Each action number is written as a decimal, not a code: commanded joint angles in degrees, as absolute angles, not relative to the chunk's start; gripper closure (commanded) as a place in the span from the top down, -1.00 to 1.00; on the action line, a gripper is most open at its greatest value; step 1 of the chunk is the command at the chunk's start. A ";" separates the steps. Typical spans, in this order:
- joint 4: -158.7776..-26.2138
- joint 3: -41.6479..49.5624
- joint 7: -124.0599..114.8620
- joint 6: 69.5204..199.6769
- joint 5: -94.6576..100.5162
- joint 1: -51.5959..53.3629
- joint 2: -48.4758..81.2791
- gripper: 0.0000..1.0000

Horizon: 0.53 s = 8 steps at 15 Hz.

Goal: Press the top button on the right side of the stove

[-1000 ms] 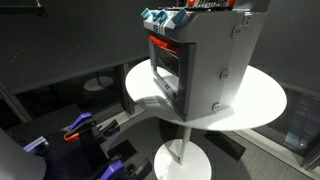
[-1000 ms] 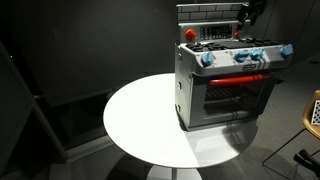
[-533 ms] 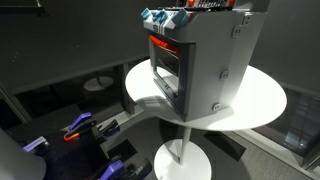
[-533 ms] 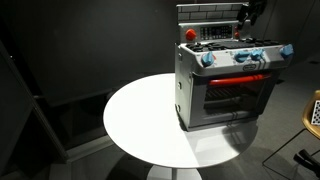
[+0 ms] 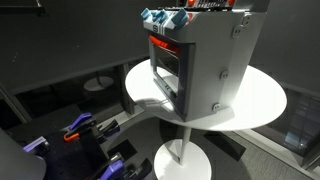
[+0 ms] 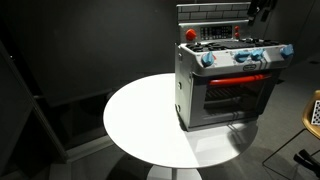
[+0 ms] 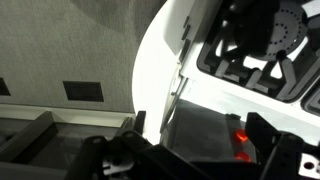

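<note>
**Stove side button not yet reached**

Low at left in an exterior view, purple and orange clutter [image 5: 75, 130] on the robot's black stand, well apart from the job. Next, the round white surface [image 5: 265, 100], carrying the stove [image 5: 195, 85] upright and flat on its base, probably so as to take a sideways push without rocking. Blue knobs [image 5: 155, 18] along the front lip, red-trimmed oven door [image 5: 165, 65] beneath. Then the grey side panel with three small fittings: one high near the rear edge, one about midway down, one low near the base.

Across in an exterior view, red knob [image 6: 190, 34] at the left of the cooktop and, at the top right corner, the black end of the arm [image 6: 263, 7], above and behind the stove's right rear. Button panel in plain view there, facing the camera. Jaws therefore above button level and clear of the stove, likely kept high to pass the backsplash before coming down in front of the panel.

In the wrist view, surface rim at left, black burner grates [image 7: 260, 45] at right. Low in frame, two dark fingers [image 7: 280, 155] well apart with stove's back control panel between: jaws wide, holding nothing. Two red buttons in sight there, by the right finger.
</note>
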<state>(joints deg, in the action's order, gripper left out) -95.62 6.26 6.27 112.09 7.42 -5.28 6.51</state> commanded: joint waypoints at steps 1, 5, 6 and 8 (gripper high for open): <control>-97.18 6.35 5.79 105.39 6.98 -5.82 2.31 1.00; -98.12 6.63 6.01 97.06 5.75 -6.29 -0.76 1.00; -98.49 6.70 6.16 95.14 5.34 -6.41 -1.63 1.00; -99.39 6.86 6.18 92.18 4.40 -6.55 -3.36 1.00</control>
<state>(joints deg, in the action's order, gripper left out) -96.80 6.66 6.27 95.45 6.19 -6.13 0.27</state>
